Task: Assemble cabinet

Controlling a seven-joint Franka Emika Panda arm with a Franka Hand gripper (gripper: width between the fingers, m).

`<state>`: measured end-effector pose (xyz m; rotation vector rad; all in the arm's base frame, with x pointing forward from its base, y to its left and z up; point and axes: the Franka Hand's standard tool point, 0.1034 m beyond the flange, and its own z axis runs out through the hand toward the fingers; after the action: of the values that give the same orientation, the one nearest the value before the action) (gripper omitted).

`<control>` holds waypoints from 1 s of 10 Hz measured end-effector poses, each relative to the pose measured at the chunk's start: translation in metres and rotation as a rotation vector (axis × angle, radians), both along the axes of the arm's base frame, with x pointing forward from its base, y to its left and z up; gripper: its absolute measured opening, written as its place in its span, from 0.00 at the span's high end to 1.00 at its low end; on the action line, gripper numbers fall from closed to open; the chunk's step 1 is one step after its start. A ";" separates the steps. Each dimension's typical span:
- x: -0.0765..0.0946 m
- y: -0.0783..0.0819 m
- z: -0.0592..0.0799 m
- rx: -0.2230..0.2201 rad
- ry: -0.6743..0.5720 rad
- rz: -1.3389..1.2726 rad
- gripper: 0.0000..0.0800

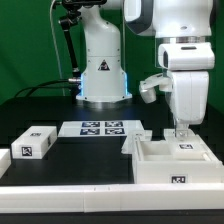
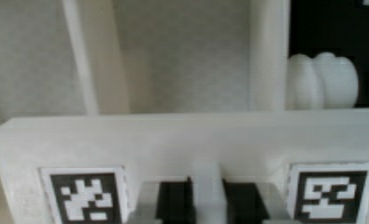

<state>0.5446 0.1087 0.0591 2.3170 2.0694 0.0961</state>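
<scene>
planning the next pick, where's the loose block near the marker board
The block sits at the exterior view's left, just left of the marker board, far from the cabinet on the right.

This looks like a robotics lab or test cell rather than a home or shop. A white robot arm [image 1: 185, 60] hangs over a black bench [image 1: 40, 112]. A white robot base [image 1: 103, 72] with a triangle sticker stands at the back, against a plain green backdrop [image 1: 30, 40]. A flat marker board [image 1: 103, 129] lies fixed on the bench. The white plastic cabinet parts [image 1: 170, 162] carry printed black-and-white square tags [image 2: 83, 196]. A camera on the wrist looks straight down at them.
</scene>
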 end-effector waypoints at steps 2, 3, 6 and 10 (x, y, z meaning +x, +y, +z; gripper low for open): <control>0.009 -0.001 0.000 0.003 -0.008 -0.006 0.91; 0.016 -0.002 0.000 0.002 -0.009 -0.010 0.91; 0.035 -0.005 -0.001 -0.002 0.002 -0.022 0.91; 0.034 -0.005 0.000 -0.007 0.016 -0.027 0.91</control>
<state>0.5787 0.1042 0.0591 2.3482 2.0421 0.0692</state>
